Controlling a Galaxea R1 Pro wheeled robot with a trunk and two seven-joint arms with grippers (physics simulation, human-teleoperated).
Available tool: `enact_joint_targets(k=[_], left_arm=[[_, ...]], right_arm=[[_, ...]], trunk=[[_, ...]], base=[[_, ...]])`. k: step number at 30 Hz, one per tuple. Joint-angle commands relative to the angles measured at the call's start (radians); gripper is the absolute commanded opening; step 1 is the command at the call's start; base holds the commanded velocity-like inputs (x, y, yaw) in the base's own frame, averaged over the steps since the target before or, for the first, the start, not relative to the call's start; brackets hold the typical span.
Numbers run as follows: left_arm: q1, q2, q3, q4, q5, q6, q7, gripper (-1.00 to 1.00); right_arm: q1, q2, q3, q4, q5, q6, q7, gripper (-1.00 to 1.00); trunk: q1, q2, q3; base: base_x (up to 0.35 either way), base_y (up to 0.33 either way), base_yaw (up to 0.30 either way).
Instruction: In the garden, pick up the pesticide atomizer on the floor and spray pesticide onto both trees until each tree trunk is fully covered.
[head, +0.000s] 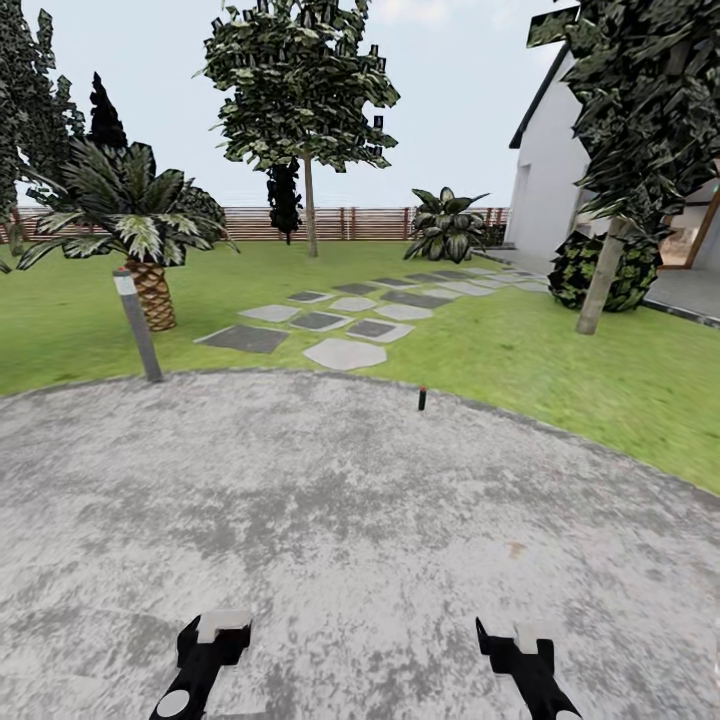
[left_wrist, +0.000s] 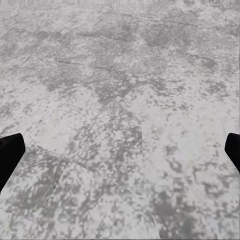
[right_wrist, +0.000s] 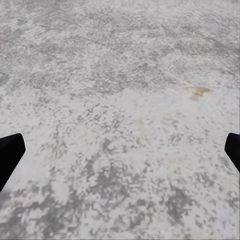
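Note:
A small dark upright object with a reddish top, the pesticide atomizer (head: 422, 399), stands on the grey paving near its far edge, well ahead of both grippers. One tree rises from the lawn at the back centre, its trunk (head: 310, 210) bare under blocky leaves. A second tree's trunk (head: 601, 282) leans at the right, beside a round shrub. My left gripper (head: 213, 640) and right gripper (head: 512, 640) hang low over the paving. In the wrist views each gripper's dark fingers (left_wrist: 9, 152) (right_wrist: 9, 152) stand wide apart with only paving between them.
A grey bollard lamp (head: 137, 325) stands at the paving's left edge, with a short palm (head: 140, 235) behind it. Stepping stones (head: 345, 353) cross the lawn toward a white house (head: 555, 170). A brown slat fence (head: 360, 222) closes the back.

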Motion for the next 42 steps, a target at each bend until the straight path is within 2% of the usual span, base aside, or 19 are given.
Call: enact_joint_targets(k=[1, 42], left_arm=[[0.0, 0.0, 0.0, 0.0, 0.0, 0.0, 0.0, 1.0], [0.0, 0.0, 0.0, 0.0, 0.0, -0.001, 0.0, 1.0]], right_arm=[[0.0, 0.0, 0.0, 0.0, 0.0, 0.0, 0.0, 1.0], [0.0, 0.0, 0.0, 0.0, 0.0, 0.0, 0.0, 1.0]], trunk=[[0.0, 0.0, 0.0], [0.0, 0.0, 0.0]], base=[[0.339, 0.002, 0.0], [0.339, 0.0, 0.0]])
